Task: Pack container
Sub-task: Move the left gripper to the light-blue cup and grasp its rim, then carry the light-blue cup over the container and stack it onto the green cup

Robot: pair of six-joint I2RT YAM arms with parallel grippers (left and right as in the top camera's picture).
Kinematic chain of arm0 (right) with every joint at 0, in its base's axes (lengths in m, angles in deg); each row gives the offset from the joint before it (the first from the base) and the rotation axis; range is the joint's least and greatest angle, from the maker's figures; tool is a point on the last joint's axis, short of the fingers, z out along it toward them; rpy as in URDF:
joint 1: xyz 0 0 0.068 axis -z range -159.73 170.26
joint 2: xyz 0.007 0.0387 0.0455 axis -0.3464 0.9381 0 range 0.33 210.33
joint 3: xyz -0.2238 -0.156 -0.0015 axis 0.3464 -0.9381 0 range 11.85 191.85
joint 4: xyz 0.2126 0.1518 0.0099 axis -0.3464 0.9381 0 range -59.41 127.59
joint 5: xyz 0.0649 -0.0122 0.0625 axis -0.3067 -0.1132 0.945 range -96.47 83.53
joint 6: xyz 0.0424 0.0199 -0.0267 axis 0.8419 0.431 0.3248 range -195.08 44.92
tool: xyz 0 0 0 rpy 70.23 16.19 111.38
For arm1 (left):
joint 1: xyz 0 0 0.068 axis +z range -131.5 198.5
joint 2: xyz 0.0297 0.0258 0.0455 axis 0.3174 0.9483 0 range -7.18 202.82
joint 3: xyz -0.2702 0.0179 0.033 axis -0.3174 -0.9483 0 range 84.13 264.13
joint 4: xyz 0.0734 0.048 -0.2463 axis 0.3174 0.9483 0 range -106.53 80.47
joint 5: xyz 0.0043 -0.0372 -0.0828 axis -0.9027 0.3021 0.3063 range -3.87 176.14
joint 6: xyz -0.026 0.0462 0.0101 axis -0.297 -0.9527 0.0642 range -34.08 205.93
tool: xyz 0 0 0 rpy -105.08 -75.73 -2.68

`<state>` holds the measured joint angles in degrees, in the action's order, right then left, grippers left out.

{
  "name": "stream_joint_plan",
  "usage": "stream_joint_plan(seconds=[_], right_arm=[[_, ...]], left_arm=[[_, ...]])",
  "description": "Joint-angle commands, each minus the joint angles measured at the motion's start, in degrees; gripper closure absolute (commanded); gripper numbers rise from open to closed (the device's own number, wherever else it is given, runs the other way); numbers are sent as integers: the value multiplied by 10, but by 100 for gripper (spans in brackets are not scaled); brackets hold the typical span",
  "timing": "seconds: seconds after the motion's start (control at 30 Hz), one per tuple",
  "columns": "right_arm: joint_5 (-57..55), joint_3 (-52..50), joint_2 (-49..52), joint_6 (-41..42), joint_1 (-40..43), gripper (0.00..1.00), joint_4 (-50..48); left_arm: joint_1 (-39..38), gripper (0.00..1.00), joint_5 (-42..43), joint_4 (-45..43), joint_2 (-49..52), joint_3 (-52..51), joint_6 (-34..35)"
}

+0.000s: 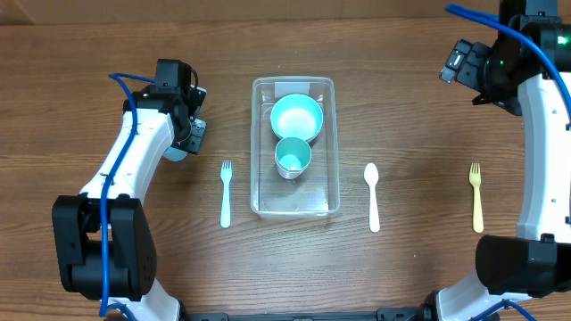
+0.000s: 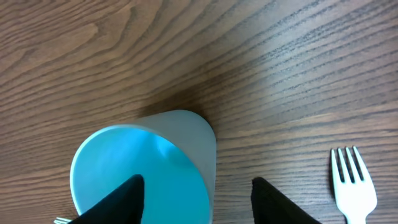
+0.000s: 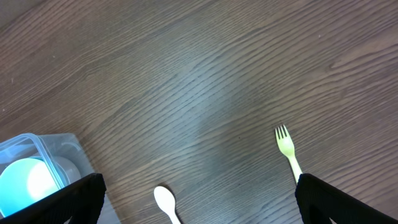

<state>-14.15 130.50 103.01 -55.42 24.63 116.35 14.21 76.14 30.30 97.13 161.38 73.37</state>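
Observation:
The clear rectangular container [image 1: 300,200] stands mid-table and holds a light-blue bowl [image 1: 295,117] and a light-blue cup [image 1: 293,158]. Its corner and the bowl also show in the right wrist view [image 3: 59,152]. My left gripper [image 1: 190,134] is left of the container, over another light-blue cup [image 1: 176,153]. In the left wrist view that cup [image 2: 146,158] stands upright. The gripper [image 2: 196,186] is open, one finger inside the cup's mouth, the other outside and apart from the wall. My right gripper [image 1: 464,68] is at the far right, open and empty [image 3: 199,193].
A light-blue fork [image 1: 226,193] lies left of the container and shows in the left wrist view [image 2: 354,186]. A white spoon [image 1: 372,197] lies right of it, with a yellow fork [image 1: 476,196] farther right. Both show in the right wrist view: spoon [image 3: 166,202], fork [image 3: 287,149].

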Motion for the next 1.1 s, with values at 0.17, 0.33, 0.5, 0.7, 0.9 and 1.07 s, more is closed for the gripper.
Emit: stream_joint_plan(seconds=[0.17, 0.33, 0.5, 0.7, 0.9, 1.07], right_arm=[[0, 3, -4, 3, -1, 0, -1], [0, 3, -4, 3, -1, 0, -1], [0, 3, -4, 3, -1, 0, -1], [0, 3, -4, 3, -1, 0, -1], [0, 3, -4, 3, -1, 0, -1], [0, 3, -4, 3, -1, 0, -1]], left_arm=[[3, 67, 9, 0, 37, -3, -12], [3, 81, 3, -2, 37, -3, -12], [3, 94, 3, 2, 37, 4, -11], [2, 96, 4, 49, 37, 63, 2], [-2, 96, 7, 105, 37, 146, 53], [-40, 96, 27, 182, 37, 231, 90]])
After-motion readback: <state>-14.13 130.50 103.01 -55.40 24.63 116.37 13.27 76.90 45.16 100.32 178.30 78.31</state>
